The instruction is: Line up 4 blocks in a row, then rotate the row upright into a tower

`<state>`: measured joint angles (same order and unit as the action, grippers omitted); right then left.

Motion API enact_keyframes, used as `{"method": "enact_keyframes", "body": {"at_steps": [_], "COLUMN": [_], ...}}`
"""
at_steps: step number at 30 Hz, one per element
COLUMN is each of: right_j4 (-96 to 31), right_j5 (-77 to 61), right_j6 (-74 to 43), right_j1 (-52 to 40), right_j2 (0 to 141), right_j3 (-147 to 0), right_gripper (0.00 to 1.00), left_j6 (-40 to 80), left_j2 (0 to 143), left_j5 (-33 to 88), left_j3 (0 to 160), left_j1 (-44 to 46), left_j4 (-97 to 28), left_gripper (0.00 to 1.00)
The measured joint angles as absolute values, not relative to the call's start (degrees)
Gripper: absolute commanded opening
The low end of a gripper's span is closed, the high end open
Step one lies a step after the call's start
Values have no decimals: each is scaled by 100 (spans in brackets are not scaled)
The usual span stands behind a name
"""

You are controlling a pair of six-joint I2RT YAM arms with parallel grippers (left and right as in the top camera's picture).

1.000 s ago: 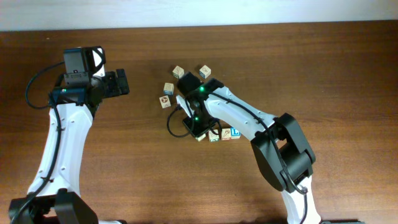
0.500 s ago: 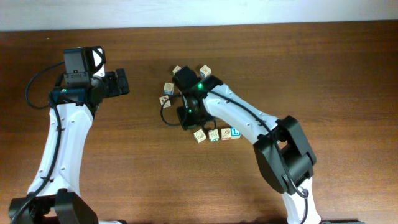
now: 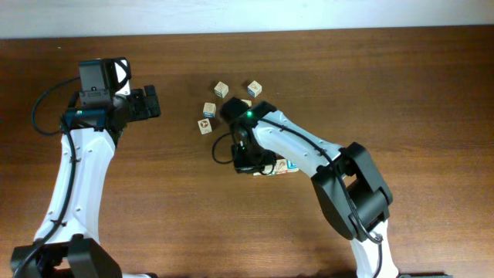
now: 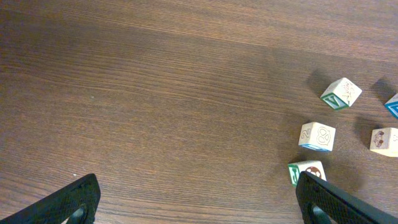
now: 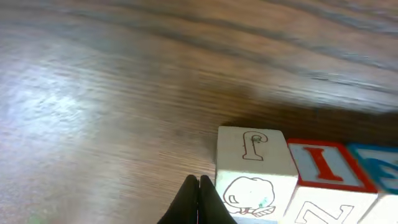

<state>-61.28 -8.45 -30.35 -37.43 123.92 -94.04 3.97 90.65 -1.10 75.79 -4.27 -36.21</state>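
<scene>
Overhead, left end effector [image 3: 150, 103]: upper left of frame, jaws spread wide and empty, over bare worktop [image 3: 417, 85].
Overhead, right end effector [image 3: 244, 160]: centre of frame, low at the left end of the row of blocks [image 3: 287, 165], which its arm partly covers.
Overhead, loose blocks [image 3: 209, 110]: scattered above the row, upper centre.
Left wrist, left end effector [image 4: 198, 186]: fingers in the bottom corners, wide apart, nothing between; loose blocks [image 4: 317, 136] at right.
Right wrist, right end effector [image 5: 199, 199]: fingertips pressed together, gripping nothing, just beside the end block [image 5: 254, 163]; contact unclear.
Right wrist, row: end block, red-lettered block [image 5: 323, 163] and blue block [image 5: 380, 167] side by side, lower right.
</scene>
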Motion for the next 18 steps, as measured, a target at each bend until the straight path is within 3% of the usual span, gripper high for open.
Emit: {"method": "enact_keyframes", "body": {"at_steps": [7, 13, 18], "right_j4": [-6366, -6759, -6978], "right_j5": [-797, -399, -480], "right_j6": [-3282, -3227, -2993], "right_j1": [-3516, -3122, -2934], "right_j2": [12324, 11061, 11065], "right_j3": [-9428, -9550, -8792], "right_gripper": [4, 4, 4], "left_j6": [399, 399, 399], "left_j2": [9065, 9065, 9065], "left_j5": [-110, -110, -110], "left_j3": [7579, 7579, 7579], "left_j1": [-427, -427, -427], "left_j4": [-3621, -3623, -3623], "left_gripper": [99, 99, 99]}}
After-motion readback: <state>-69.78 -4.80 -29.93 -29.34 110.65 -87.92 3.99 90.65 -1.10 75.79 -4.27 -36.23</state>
